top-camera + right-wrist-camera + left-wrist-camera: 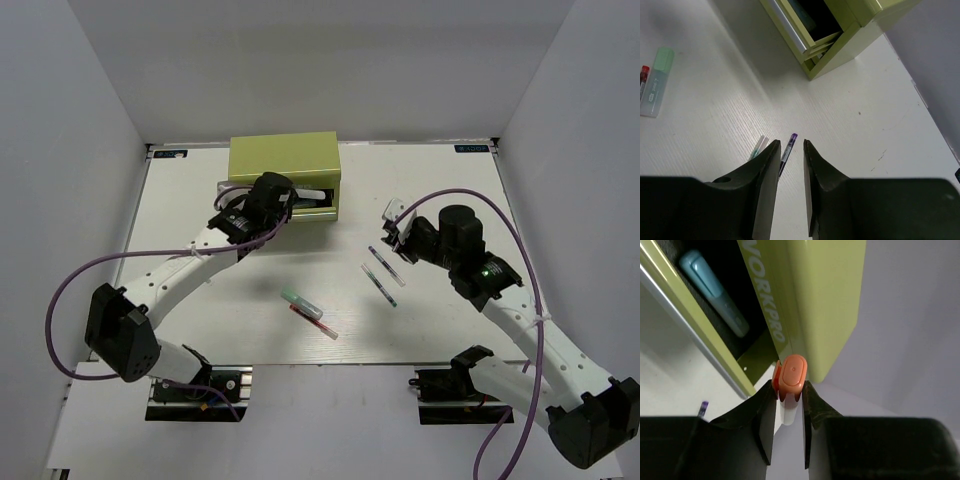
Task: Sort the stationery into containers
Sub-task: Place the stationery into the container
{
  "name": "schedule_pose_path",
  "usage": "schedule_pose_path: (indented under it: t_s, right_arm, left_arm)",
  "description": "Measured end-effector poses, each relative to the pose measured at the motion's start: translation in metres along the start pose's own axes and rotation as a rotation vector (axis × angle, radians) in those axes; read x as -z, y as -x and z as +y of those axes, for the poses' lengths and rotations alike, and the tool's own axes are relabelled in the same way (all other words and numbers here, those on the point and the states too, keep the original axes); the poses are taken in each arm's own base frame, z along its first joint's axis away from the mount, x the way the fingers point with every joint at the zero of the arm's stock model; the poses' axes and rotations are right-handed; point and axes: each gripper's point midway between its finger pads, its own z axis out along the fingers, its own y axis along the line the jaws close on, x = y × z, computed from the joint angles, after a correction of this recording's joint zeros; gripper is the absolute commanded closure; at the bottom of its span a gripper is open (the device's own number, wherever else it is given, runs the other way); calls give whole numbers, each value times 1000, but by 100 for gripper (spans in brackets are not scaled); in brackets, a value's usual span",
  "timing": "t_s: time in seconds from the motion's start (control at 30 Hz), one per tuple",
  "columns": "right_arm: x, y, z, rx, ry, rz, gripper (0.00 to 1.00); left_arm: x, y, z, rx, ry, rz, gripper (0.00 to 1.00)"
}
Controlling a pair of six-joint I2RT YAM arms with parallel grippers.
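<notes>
A green box point(285, 160) sits at the far edge of the bench point(200, 330), a bit left of the middle. It has the word WORKPRO on its front. One drawer point(697, 315) is pulled out, and a blue marker point(715, 295) lies inside it. The left jaws are right in front of the box, by the open drawer. They pinch an orange marker point(792, 372), one jaw on each side. Its orange end sticks out between them, close to the box. It is hard to tell if the marker touches the box. The right jaws hang well above the right half of the bench. They stand a little apart. A thin pen with a purple end point(788, 147) lies flat on the bench well below the jaws, and the gap is wider than the pen. A second thin pen point(760, 146) lies just beside it. A green marker point(300, 301) and a red pen point(313, 322) lie side by side close to the near edge, about in the middle.
</notes>
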Motion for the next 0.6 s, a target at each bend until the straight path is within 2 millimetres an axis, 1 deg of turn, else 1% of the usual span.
schedule_pose_path:
  t_s: [0.13,0.23,0.33,0.4,0.43,0.47,0.53,0.57,0.6]
  right_arm:
    - [1,-2,2,-2,2,5,67]
    - [1,-2,1,-1,1,3,67]
    - [1,-2,1,-1,0,3,66]
    - [2,-2,1,-1,0,3,62]
    - [2,-2,1,-2,0,3,58]
    - [2,-2,1,-3,0,3,56]
    - [2,-2,1,-2,-1,3,53]
    - [2,-2,1,-1,-1,3,53]
    - [2,-2,1,-1,-1,3,53]
  left_arm:
    - [-21,6,9,34,28,-51,100]
    - [-32,9,15,47,48,-73,100]
    - [-40,12,17,64,54,-89,100]
    - [-44,14,19,71,58,-96,100]
    - [-46,15,19,73,61,-100,100]
    - [-47,16,20,76,63,-103,97]
    - [-49,17,21,79,65,-106,88]
    - [-50,19,21,81,67,-109,81]
    - [-51,20,21,83,68,-110,69]
